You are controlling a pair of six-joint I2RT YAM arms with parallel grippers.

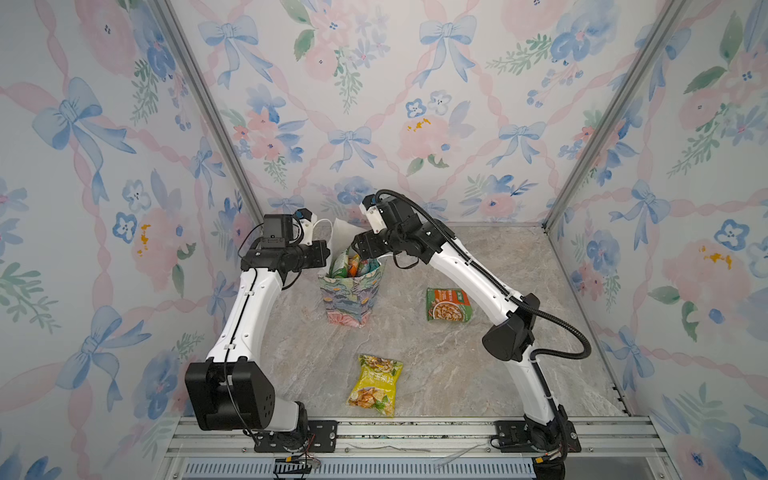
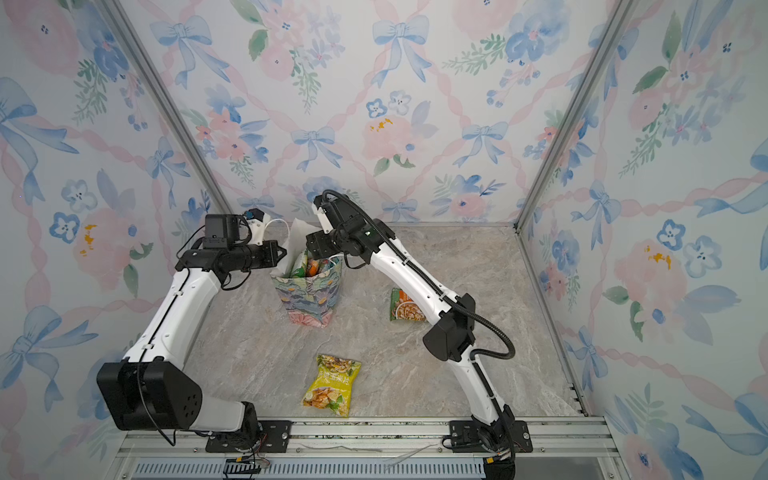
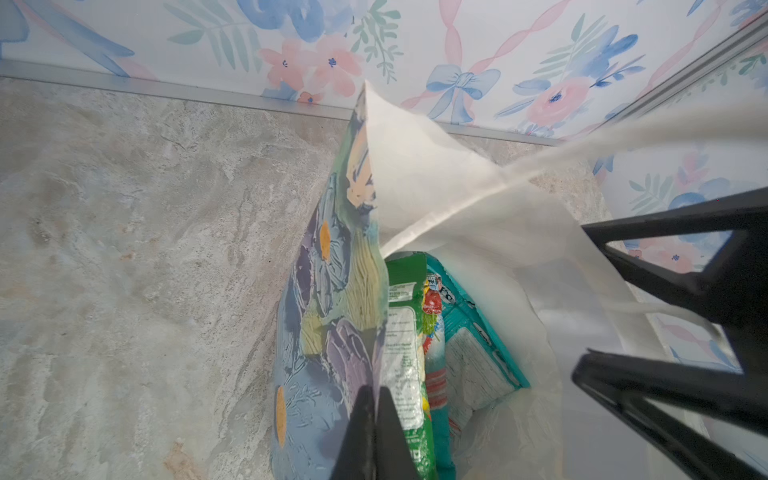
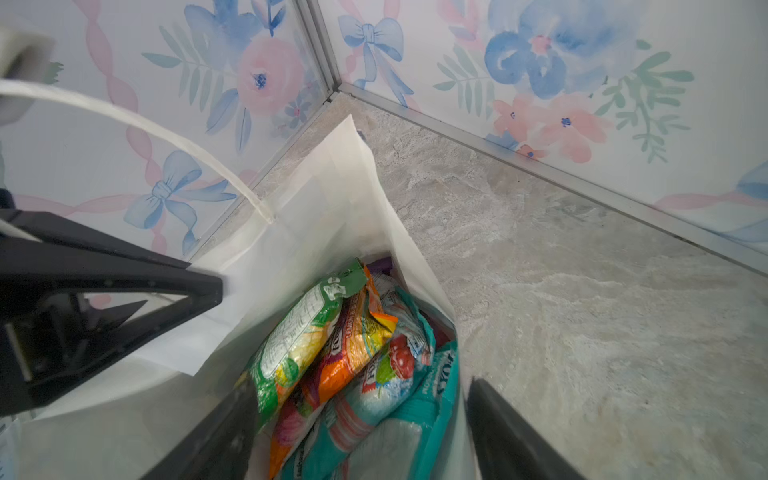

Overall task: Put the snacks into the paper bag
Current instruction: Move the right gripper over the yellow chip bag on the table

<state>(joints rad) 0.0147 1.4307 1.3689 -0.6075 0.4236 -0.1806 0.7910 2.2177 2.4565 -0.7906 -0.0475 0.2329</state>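
The flower-printed paper bag [image 1: 349,299] stands upright beneath the right gripper [image 4: 361,384], packed with green, orange and teal snacks [image 4: 291,340]; those jaws are spread wide, gripping nothing. One bag wall is clamped by the closed left gripper [image 3: 375,390]. Only in both top views are a yellow pack [image 1: 376,384] and a nut pack [image 1: 446,304] shown, well apart from both grippers.

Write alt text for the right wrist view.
An open paper bag, white inside, holds green, orange and teal snack packets. The right gripper hangs at its mouth, jaws open; the left gripper pinches the bag's wall beside a white cord handle.
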